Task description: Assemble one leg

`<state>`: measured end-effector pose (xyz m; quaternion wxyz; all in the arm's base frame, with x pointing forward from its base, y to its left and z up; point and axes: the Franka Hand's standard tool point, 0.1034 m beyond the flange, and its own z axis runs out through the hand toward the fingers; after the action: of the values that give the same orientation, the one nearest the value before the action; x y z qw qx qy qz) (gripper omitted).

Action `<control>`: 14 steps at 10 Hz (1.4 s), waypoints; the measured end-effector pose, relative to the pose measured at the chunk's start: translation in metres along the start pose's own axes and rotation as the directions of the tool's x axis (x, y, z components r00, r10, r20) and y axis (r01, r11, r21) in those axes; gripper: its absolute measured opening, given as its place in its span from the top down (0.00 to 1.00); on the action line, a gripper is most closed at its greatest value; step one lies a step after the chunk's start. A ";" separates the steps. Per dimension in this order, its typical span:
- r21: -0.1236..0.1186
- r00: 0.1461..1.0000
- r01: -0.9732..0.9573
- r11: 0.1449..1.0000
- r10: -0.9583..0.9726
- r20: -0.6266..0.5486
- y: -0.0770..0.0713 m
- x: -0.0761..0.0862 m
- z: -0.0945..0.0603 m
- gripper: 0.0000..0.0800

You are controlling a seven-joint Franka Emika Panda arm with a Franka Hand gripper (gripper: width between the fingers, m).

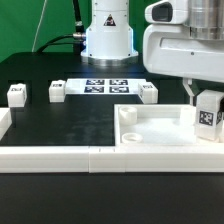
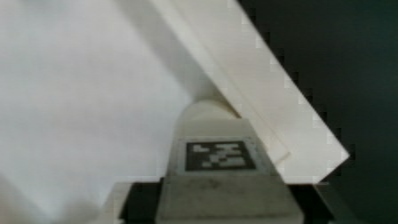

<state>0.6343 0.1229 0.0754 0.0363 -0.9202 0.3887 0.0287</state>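
My gripper point(image 1: 207, 103) is shut on a leg point(image 1: 208, 116), a small white block with a black-and-white tag, and holds it over the front right corner of the white tray-like piece point(image 1: 150, 128). In the wrist view the held leg point(image 2: 221, 160) fills the middle between my dark fingers point(image 2: 143, 200), and the tray's rim point(image 2: 249, 70) and floor lie beneath it. Three more legs stand on the black table: one point(image 1: 16, 95) at the exterior view's left, one point(image 1: 57, 91) beside it, one point(image 1: 148, 92) near the marker board.
The marker board point(image 1: 106, 86) lies flat at the back in front of the arm's white base point(image 1: 107, 35). A low white wall point(image 1: 60, 157) runs along the table's front and left edge. The tray has a round hole point(image 1: 131, 135) near its front left corner.
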 end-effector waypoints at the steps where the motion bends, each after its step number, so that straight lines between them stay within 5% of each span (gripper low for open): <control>1: -0.004 0.972 -0.237 0.972 0.237 -0.007 -0.003 -0.005 0.001 0.64; 7: 0.007 0.840 -0.543 0.840 0.543 0.018 -0.005 -0.006 0.001 0.64; 10: 0.006 0.952 -0.305 0.952 0.305 0.014 -0.005 -0.006 0.002 0.24; 11: -0.014 0.985 -0.169 0.985 0.169 0.016 -0.005 -0.008 0.001 0.24; 14: -0.009 0.983 0.185 0.983 -0.185 0.019 -0.004 -0.005 0.001 0.19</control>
<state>0.6334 0.1290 0.0748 0.0377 -0.9521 0.3012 0.0356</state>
